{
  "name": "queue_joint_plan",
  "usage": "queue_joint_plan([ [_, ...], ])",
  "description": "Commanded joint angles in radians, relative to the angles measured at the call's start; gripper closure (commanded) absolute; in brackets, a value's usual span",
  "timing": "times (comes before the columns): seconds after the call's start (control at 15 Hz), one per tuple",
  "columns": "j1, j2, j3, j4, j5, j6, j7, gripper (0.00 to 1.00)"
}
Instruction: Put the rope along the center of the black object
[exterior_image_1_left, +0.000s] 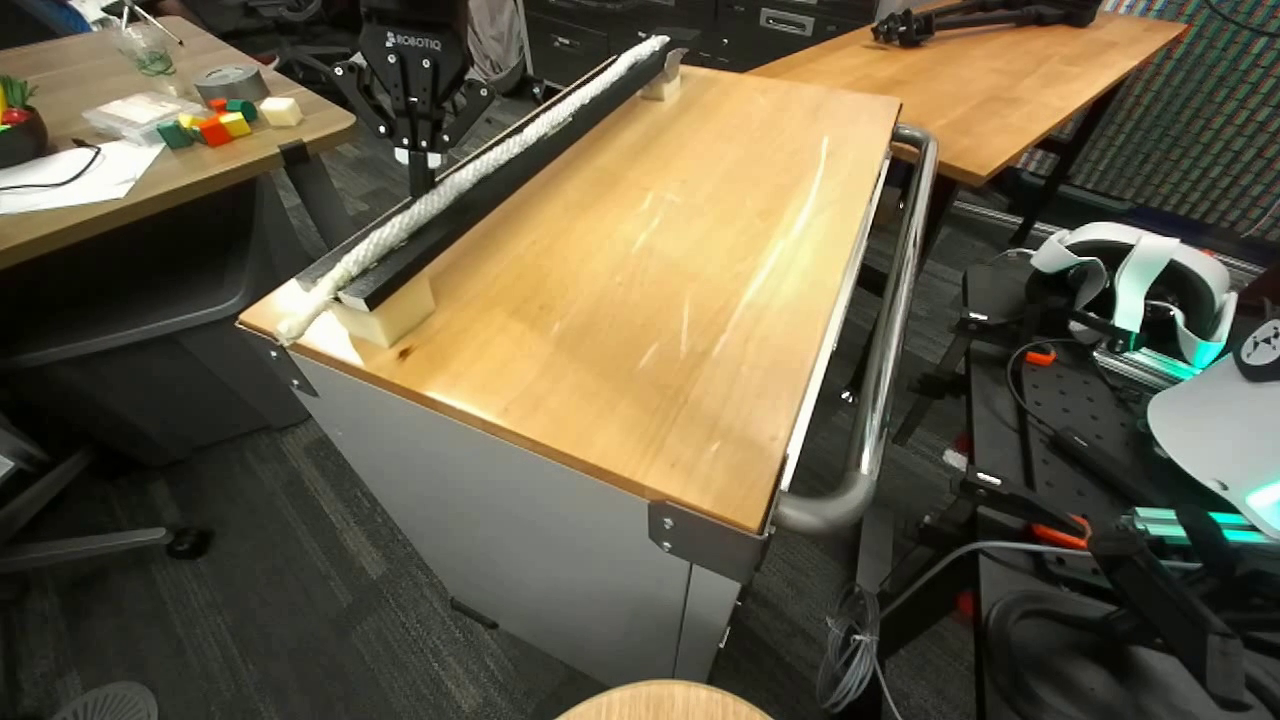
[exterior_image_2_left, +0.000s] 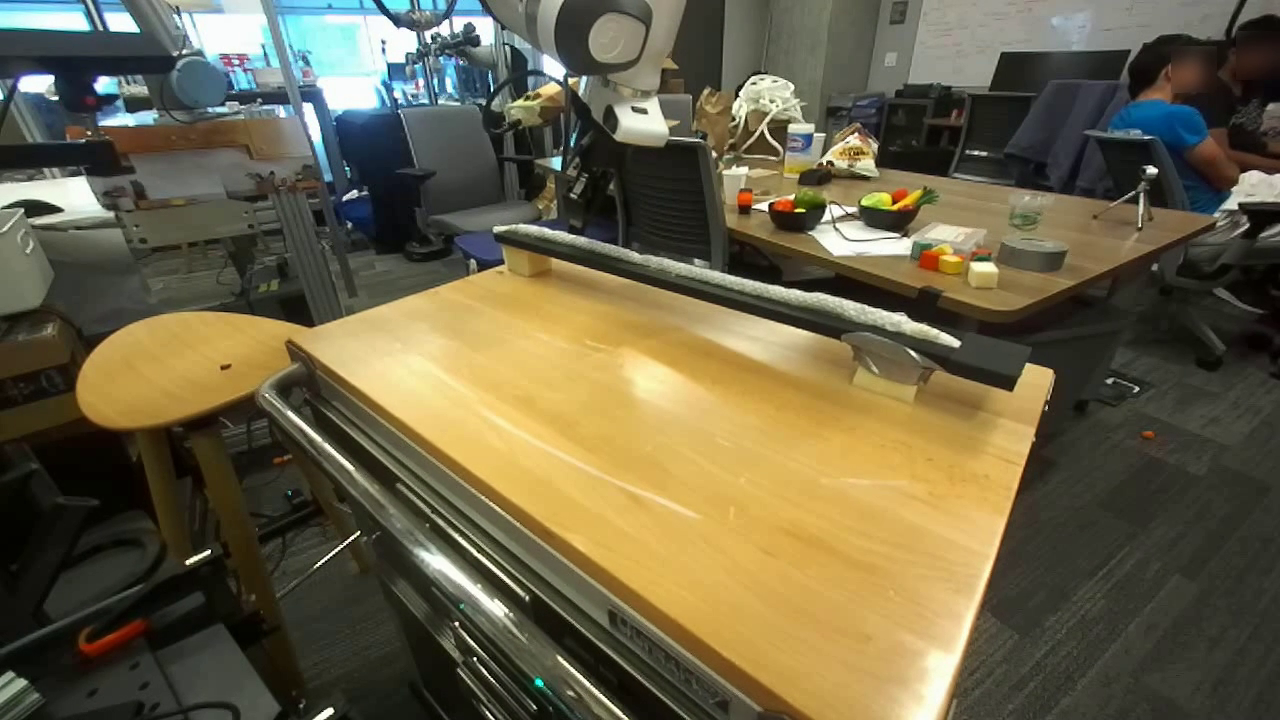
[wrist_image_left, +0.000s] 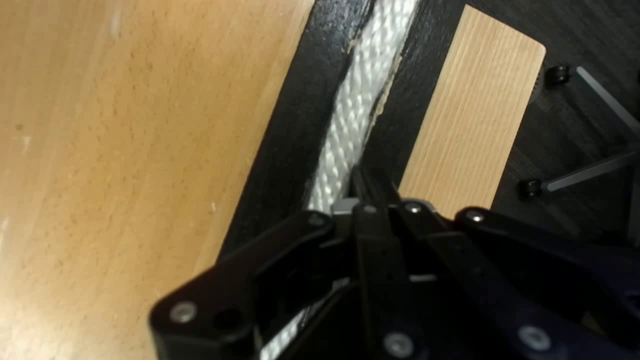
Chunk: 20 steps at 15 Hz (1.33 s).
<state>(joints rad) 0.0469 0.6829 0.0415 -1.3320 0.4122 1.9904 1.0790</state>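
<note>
Remotely, I am viewing the wooden-topped desk (exterior_image_1_left: 640, 330), which is filling much of both exterior views. A second desk (exterior_image_2_left: 1100, 235) is standing past one long edge. The white robot arm (exterior_image_2_left: 630, 105) is reaching into an exterior view from the top. A grey metal bar (exterior_image_1_left: 900, 300) is running along the opposite long edge.

The black rail (exterior_image_1_left: 520, 172) is spanning the edge nearest the second desk. Position of the rope (exterior_image_1_left: 480, 170): it is lying lengthwise on the rail, and in the wrist view it is following the central groove, with black on both sides. One end is stopping short of the rail's tip; the other is running past the rail towards the desk corner. Whether it is touching the wood there, I cannot tell.

My claw (exterior_image_1_left: 421, 180) is pointing down and standing narrow, jaws pressed together, right at the rope's side. Contact with rope or rail: I cannot tell.

Two cream blocks (exterior_image_1_left: 395, 315) are propping the rail, one near each end. Coloured blocks (exterior_image_1_left: 213, 131) are lying clustered on the second desk.
</note>
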Motion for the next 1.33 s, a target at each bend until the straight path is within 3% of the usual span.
queue_joint_plan([
  [0.0,0.004,0.026,-0.012,0.022,-0.006,-0.009,0.031,1.0],
  [0.4,0.007,0.021,-0.012,-0.001,-0.011,0.001,0.051,1.0],
  [0.67,0.002,-0.053,-0.004,-0.063,0.002,0.054,0.015,1.0],
  [0.73,0.001,-0.089,-0.003,-0.1,0.004,0.081,0.0,0.93],
  [0.87,0.006,-0.165,-0.012,-0.168,-0.02,0.094,-0.025,0.69],
  [1.0,0.016,-0.259,-0.029,-0.254,-0.062,0.115,-0.041,0.63],
  [1.13,0.017,-0.355,-0.042,-0.326,-0.105,0.142,-0.058,0.47],
  [1.27,0.025,-0.438,-0.08,-0.354,-0.218,0.076,-0.006,0.31],
])
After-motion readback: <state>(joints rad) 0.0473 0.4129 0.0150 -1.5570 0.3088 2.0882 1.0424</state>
